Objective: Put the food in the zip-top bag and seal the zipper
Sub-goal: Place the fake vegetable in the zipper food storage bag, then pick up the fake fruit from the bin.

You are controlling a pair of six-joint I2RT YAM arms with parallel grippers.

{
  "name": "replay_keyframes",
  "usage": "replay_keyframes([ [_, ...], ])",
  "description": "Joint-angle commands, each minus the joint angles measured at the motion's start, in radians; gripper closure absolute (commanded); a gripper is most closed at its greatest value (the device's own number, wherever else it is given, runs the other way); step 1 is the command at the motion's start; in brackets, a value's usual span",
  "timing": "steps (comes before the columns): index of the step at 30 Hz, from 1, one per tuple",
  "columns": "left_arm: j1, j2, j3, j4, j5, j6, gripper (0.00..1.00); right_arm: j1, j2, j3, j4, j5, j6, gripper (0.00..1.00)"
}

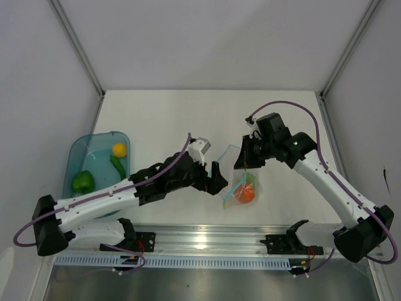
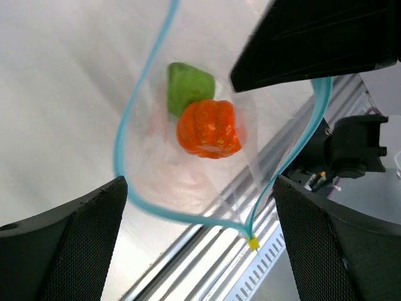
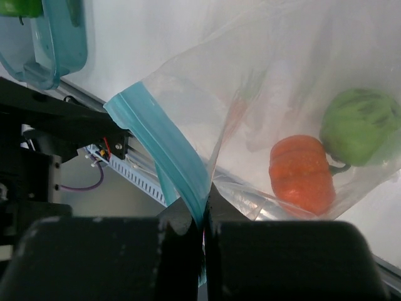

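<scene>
Right gripper (image 3: 203, 216) clamped on zipper (image 3: 160, 147), left gripper (image 2: 200, 182) jaws apart — zip-top bag (image 3: 263, 75) mouth just ahead

- I see left arm (image 1: 100, 199) and right arm (image 1: 332, 182): white tube links, black joint housings.
- Purple cable (image 1: 294, 105) loops along each arm.
- Left claw (image 1: 217, 179) black; pads (image 2: 69, 251) finely textured, matte.
- Right claw (image 1: 245, 163) black, blocky.
</scene>
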Motion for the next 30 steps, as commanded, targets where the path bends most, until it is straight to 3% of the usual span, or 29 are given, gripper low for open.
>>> replay_keyframes([
  [1, -0.003, -0.137, -0.014, -0.05, -0.17, 0.035, 0.0, 0.005, -0.033, 0.023, -0.003, 0.008, 0.004, 1.0],
  [5, 0.045, -0.19, 0.071, -0.245, -0.304, 0.058, 0.01, 0.005, -0.038, -0.006, 0.011, 0.017, 0.002, 1.0],
  [8, 0.149, -0.222, 0.094, -0.368, -0.364, 0.049, 0.01, 0.005, -0.038, -0.016, 0.016, 0.025, 0.001, 1.0],
  [13, 0.494, -0.262, 0.098, -0.445, -0.272, 0.028, 0.0, 0.005, -0.036, -0.01, 0.022, 0.022, -0.007, 1.0],
  [21, 0.923, -0.105, 0.18, -0.552, -0.175, -0.001, 0.0, 0.006, -0.018, -0.011, 0.043, 0.003, -0.008, 1.0],
  [24, 1.046, -0.038, 0.181, -0.552, -0.103, -0.05, 0.01, 0.006, -0.022, -0.014, 0.046, 0.002, -0.008, 1.0],
  [30, 1.157, 0.102, 0.229, -0.58, -0.101, -0.116, 0.01, 0.003, -0.024, -0.013, 0.03, 0.011, -0.024, 1.0],
])
